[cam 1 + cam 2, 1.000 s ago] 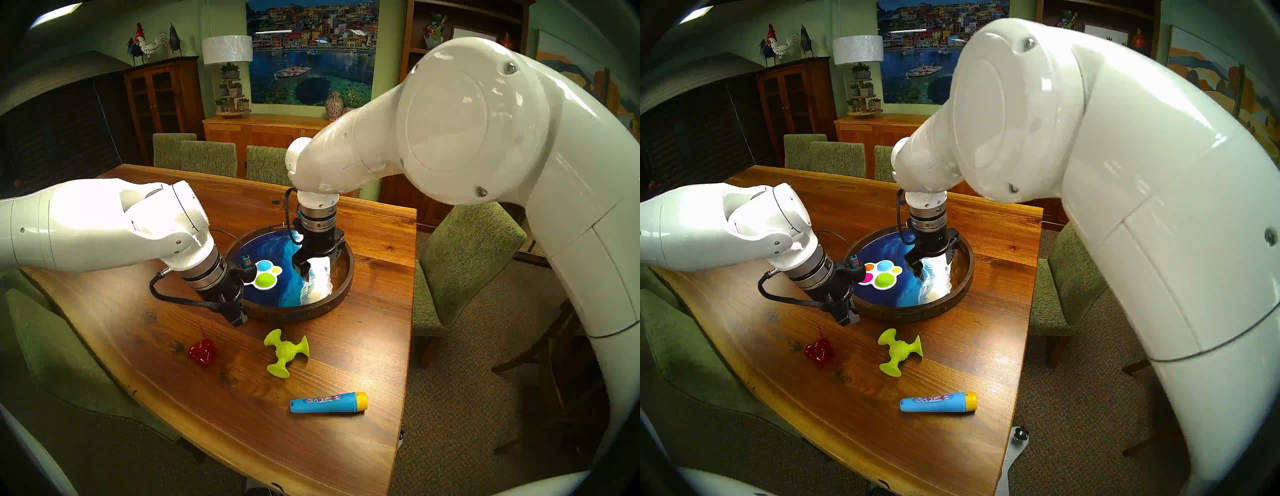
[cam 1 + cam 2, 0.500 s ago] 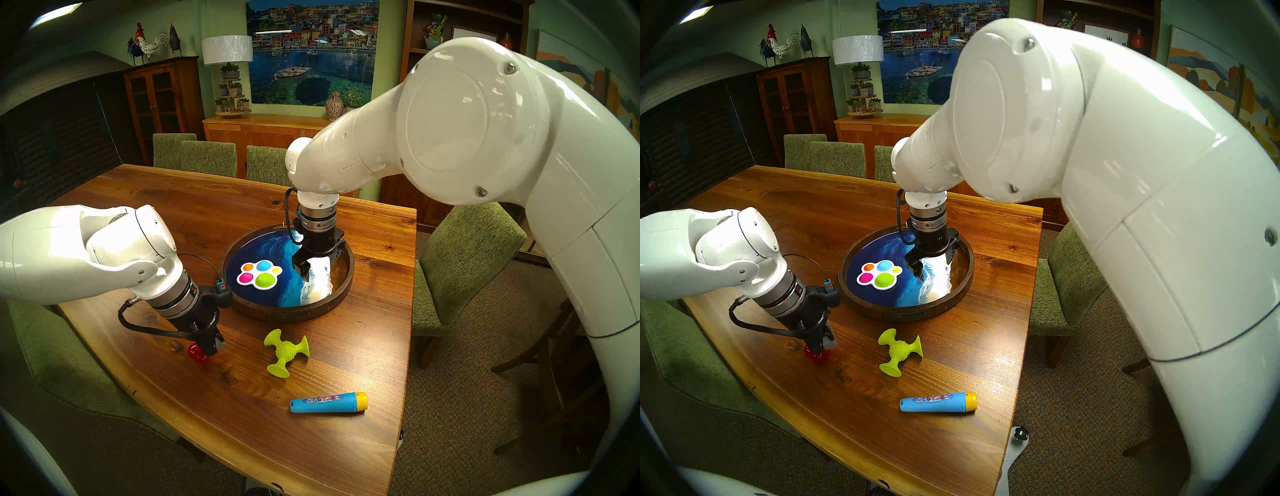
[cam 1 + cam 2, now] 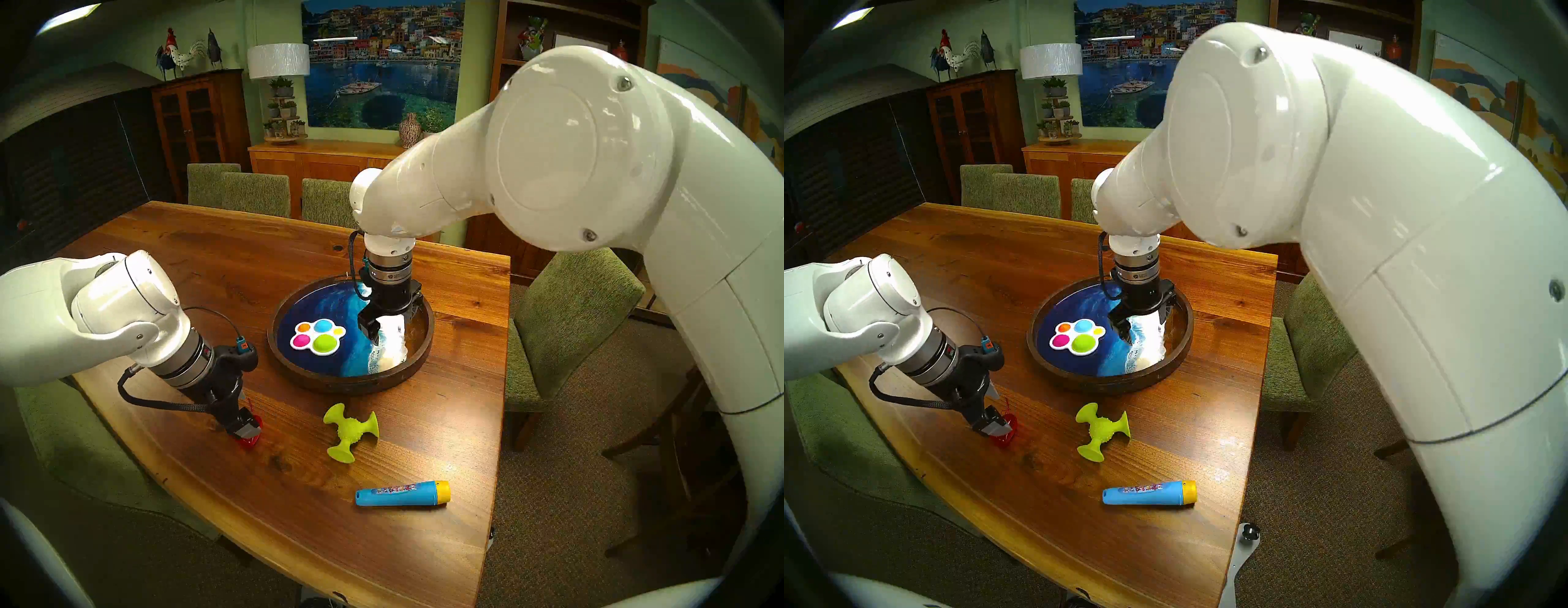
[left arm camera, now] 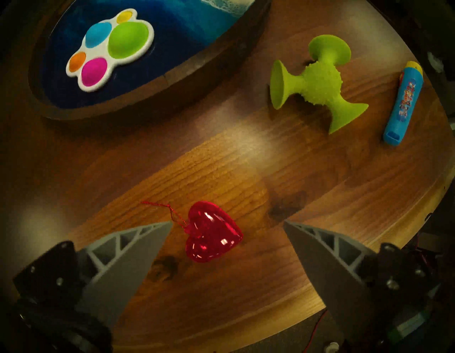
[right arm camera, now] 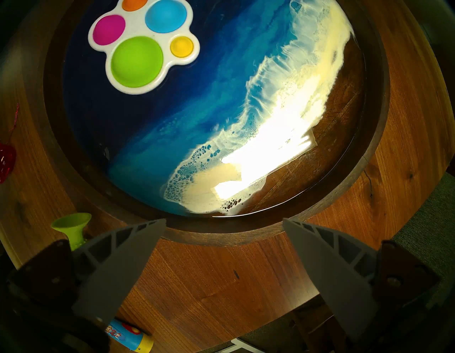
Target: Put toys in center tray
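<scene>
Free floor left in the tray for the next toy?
Yes. The tray is bare across its blue-and-white wave half, under the open right claw. Only the paw-shaped pad fills the dark-blue side. Table in front is busier: green suction toy, blue tube.

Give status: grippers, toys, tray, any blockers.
Left gripper open over red translucent heart ornament, not gripping. Right gripper open, empty, above round wood-rimmed ocean-resin tray. White paw-shaped bubble pad in tray. Nothing blocking.
</scene>
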Robot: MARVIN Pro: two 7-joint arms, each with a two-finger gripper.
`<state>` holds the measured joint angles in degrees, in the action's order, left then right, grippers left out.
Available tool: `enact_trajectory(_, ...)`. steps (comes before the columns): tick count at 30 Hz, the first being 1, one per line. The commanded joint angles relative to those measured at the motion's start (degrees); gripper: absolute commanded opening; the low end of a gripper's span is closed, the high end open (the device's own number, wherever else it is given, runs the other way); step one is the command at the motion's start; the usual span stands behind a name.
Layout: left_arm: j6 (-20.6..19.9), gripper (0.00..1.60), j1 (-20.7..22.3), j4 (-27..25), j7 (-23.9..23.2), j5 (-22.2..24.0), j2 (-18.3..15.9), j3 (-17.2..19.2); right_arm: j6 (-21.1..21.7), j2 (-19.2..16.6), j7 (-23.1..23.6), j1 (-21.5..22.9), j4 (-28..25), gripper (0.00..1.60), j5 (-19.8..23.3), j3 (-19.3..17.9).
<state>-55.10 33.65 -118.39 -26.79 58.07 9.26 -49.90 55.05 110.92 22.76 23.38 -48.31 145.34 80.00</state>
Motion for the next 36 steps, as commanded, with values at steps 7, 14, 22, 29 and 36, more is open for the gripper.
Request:
enact_trajectory(7,0.10,1.60,8.29,0.32,-7.20,-9.01,-2.65,-5.24,-0.05,-0.33,0.08,1.81,1.02,1.60,-0.01,-0.04)
enact_trajectory(14,0.10,1.60,9.27,0.10,-9.60,-14.08,-3.29,-7.70,-0.05,-0.34,0.12,1.84,1.02,1.60,-0.04,-0.05)
enact_trajectory(22,0.10,1.60,7.53,0.49,-7.78,-12.65,-0.56,-7.66,-0.05,-0.34,0.14,1.85,1.03,1.60,-0.05,-0.05)
enact_trajectory(29,0.10,1.60,5.35,0.40,-4.87,-8.64,2.19,-7.16,-0.05,-0.34,0.15,1.85,1.03,1.60,-0.06,-0.05)
enact_trajectory(36,0.10,1.60,2.32,1.61,-1.21,-3.67,5.77,-6.04,-0.05,-0.34,0.14,1.84,1.03,1.60,-0.05,-0.05)
